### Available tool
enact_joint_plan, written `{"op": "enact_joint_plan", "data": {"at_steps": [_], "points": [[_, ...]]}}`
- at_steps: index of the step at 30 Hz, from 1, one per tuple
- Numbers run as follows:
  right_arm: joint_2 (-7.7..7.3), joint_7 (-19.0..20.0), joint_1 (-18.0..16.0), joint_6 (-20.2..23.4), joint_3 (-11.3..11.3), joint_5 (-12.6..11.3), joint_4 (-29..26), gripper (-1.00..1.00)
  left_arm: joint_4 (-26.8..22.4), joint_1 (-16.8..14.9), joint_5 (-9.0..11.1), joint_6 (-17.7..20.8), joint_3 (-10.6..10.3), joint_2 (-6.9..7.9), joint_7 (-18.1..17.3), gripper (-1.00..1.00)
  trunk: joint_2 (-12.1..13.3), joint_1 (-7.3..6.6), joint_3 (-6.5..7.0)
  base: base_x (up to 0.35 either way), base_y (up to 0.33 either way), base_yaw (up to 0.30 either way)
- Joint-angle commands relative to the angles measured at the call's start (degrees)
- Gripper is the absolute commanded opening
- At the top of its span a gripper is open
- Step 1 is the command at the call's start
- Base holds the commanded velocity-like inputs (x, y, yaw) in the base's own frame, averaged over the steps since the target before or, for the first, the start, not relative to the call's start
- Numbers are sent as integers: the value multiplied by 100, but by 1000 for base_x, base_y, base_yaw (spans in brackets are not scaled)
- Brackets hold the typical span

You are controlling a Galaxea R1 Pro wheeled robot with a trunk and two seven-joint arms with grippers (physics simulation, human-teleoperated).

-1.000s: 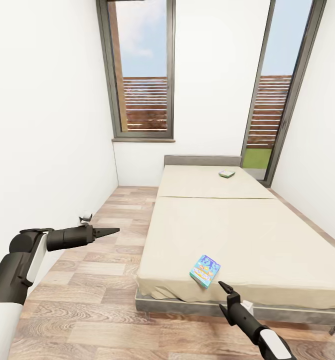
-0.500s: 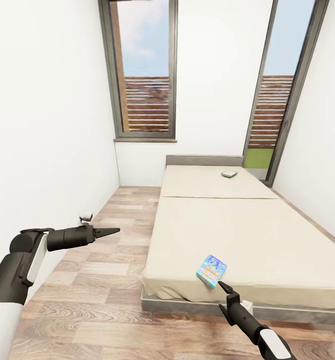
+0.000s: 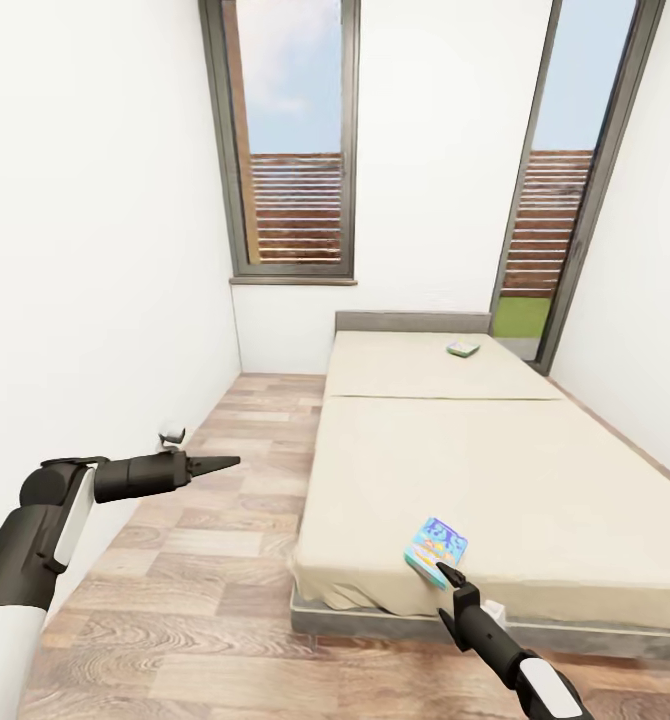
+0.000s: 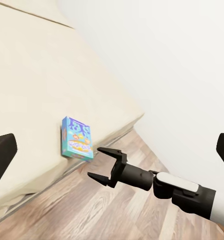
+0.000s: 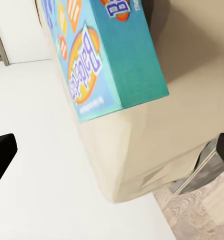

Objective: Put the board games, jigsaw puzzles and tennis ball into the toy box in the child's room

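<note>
**Right gripper at the foot of the bed, beside the blue game box**

A low, wide bed (image 3: 475,450) with plain cream mattresses and a thin grey frame stands against the far white wall of the room, to the right of a tall grey-framed window (image 3: 293,150). A flat blue board game box with a bright cartoon cover (image 3: 436,546) lies near the foot edge of the bed, close to the bed's near left corner. A second flat box, white and green (image 3: 462,348), lies near the head edge, toward the right side.

The black right gripper (image 3: 450,585) hangs just off the foot edge, its tips close to the blue box but apart from it; in the left wrist view its two fingers (image 4: 101,163) are spread, with nothing between them. In the right wrist view the blue box (image 5: 101,55) lies near the mattress edge.

The black left gripper (image 3: 225,462) reaches out over the wood-plank floor (image 3: 205,560), well apart from the bed, fingers spread and holding nothing.
</note>
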Motion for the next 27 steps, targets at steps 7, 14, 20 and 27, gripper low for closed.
{"op": "enact_joint_plan", "data": {"at_steps": [7,14,20,27], "points": [[4,8,-5,48,-30,-29,0,100,1,-3,13,40,-4,-6,-6,100,-2,1,-6,59,48,0],[3,9,-5,48,-30,-29,0,100,1,-3,13,39,-2,-7,-6,100,-2,1,-6,10,8,0],[2,10,-5,45,-30,-29,0,100,1,-3,13,37,-4,-7,-5,100,-2,1,-6,3,2,0],[2,11,-5,40,-30,-30,0,100,1,-3,13,31,-4,-8,-4,100,-2,1,-6,101,-3,0]]}}
